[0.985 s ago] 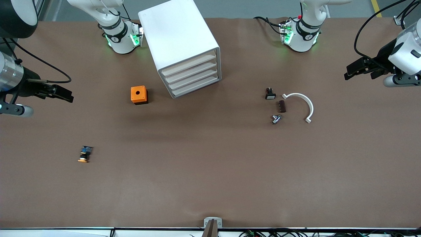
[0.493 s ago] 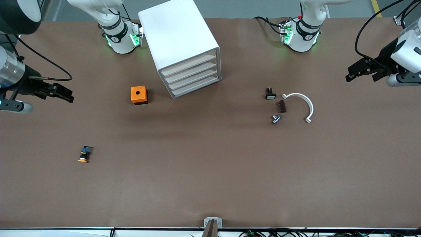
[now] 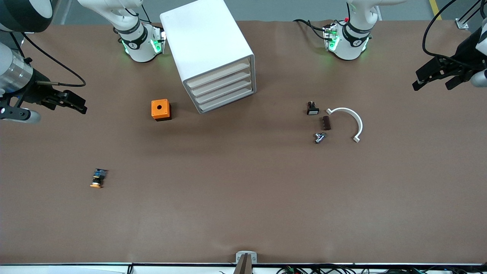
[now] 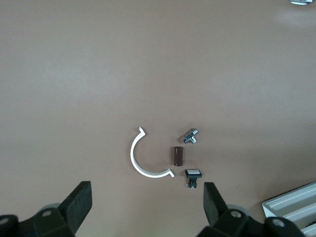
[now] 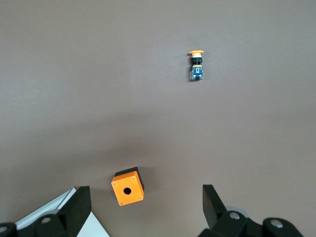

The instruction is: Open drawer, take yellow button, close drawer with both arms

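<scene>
All 4 drawers shut, both my grippers spread and idle at the table's ends: left gripper [image 3: 433, 78], right gripper [image 3: 72, 103]. I'd hook the drawer [image 3: 218, 73] squarely, then fetch the button [image 3: 98, 178] near the right-arm edge.

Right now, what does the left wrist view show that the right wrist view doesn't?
Only the left wrist view shows the white curved piece, the brown block, the small metal part, the black part with a white face and the open left gripper.

Only the right wrist view shows the button lying on the table, the orange box and the open right gripper.

Both catch a corner of the white cabinet and the brown table.
</scene>
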Available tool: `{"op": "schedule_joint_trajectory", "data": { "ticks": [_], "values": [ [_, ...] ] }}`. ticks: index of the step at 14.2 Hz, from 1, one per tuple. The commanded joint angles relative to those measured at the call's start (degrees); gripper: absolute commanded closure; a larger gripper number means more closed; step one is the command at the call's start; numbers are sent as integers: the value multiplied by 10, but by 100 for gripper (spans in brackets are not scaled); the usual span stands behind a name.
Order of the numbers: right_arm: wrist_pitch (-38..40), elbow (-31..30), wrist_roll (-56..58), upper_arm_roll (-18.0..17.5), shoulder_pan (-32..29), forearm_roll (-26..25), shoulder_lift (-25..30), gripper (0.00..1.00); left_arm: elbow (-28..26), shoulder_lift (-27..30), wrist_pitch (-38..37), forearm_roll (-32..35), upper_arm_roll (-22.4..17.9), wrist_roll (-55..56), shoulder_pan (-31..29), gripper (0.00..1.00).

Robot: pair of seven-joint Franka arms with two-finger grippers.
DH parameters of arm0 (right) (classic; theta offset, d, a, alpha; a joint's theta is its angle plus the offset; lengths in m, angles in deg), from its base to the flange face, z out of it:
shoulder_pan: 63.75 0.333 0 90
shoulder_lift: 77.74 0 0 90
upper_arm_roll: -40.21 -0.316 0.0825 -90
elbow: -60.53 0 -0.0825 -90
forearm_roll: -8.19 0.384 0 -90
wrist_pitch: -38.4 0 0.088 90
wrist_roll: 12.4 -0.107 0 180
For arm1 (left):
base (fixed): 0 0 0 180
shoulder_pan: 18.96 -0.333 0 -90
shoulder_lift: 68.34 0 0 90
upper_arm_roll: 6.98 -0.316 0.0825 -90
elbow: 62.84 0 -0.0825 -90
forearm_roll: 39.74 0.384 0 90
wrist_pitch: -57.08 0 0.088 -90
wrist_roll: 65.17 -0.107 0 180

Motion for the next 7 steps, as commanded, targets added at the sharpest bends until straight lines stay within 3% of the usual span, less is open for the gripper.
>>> {"op": "schedule_joint_trajectory", "data": {
  "ticks": [1,7],
  "values": [
    [10,-6,-7,-2,-4,8,16,0,9,-1,-10,15,4,-10,-7,1],
    [25,-4,-7,-4,0,8,17,0,8,-4,-20,15,9,-12,-4,1]
  ]
}}
